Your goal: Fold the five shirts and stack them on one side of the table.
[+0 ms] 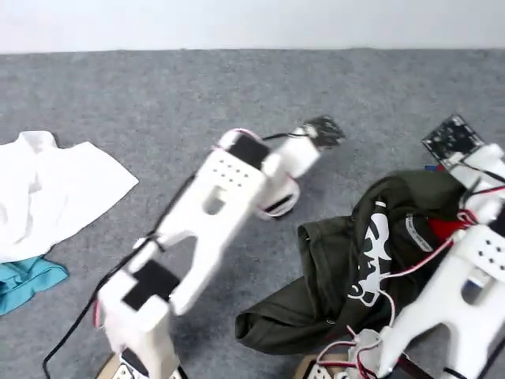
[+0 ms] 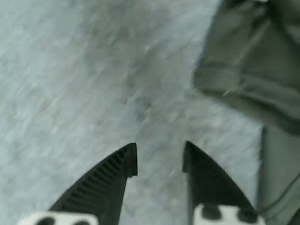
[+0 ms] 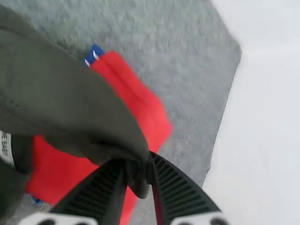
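Note:
A dark olive shirt (image 1: 347, 268) with a white print lies crumpled at the right of the grey table. My right gripper (image 3: 137, 174) is shut on a fold of the olive shirt (image 3: 70, 112), lifted over a red shirt (image 3: 131, 108). The red shirt (image 1: 447, 227) peeks out beside the right arm. My left gripper (image 2: 159, 161) hangs open over bare grey cloth, with the olive shirt's edge (image 2: 253, 79) a short way off. In the high view the left gripper (image 1: 282, 201) sits at mid-table, left of the olive shirt. A white shirt (image 1: 47, 193) and a teal shirt (image 1: 24, 280) lie at the far left.
The grey table cover (image 1: 237, 103) is bare across the back and centre. A white wall (image 1: 252, 24) runs behind. In the right wrist view the table's edge (image 3: 220, 122) lies close beyond the red shirt. Cables (image 1: 79, 316) trail by the left arm's base.

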Available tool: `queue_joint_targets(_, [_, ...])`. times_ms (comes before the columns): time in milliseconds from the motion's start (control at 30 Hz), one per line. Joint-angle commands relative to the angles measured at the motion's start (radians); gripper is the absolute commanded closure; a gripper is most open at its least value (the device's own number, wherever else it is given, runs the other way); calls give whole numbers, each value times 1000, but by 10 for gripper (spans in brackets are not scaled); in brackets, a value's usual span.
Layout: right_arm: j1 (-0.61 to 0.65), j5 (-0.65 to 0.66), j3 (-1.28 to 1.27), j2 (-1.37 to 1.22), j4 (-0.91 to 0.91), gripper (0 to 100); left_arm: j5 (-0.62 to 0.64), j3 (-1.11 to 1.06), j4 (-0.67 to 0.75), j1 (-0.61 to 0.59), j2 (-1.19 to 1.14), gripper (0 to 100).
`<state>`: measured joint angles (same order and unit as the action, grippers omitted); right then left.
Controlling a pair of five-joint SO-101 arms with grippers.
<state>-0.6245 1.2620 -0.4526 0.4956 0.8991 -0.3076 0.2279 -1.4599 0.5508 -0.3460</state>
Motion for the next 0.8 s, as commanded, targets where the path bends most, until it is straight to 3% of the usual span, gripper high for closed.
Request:
queue_joint_targets(0, [-47, 15, -17, 1, -51, 988, 17, 199, -61, 74, -110, 816])
queue_joint_targets(467, [-53, 12, -34, 1, -62, 988, 17, 849, -253, 198, -647, 815])
queue_joint_targets(767, [-64, 12, -32, 1, -62, 988, 14, 1171, -253, 63, -896, 815])
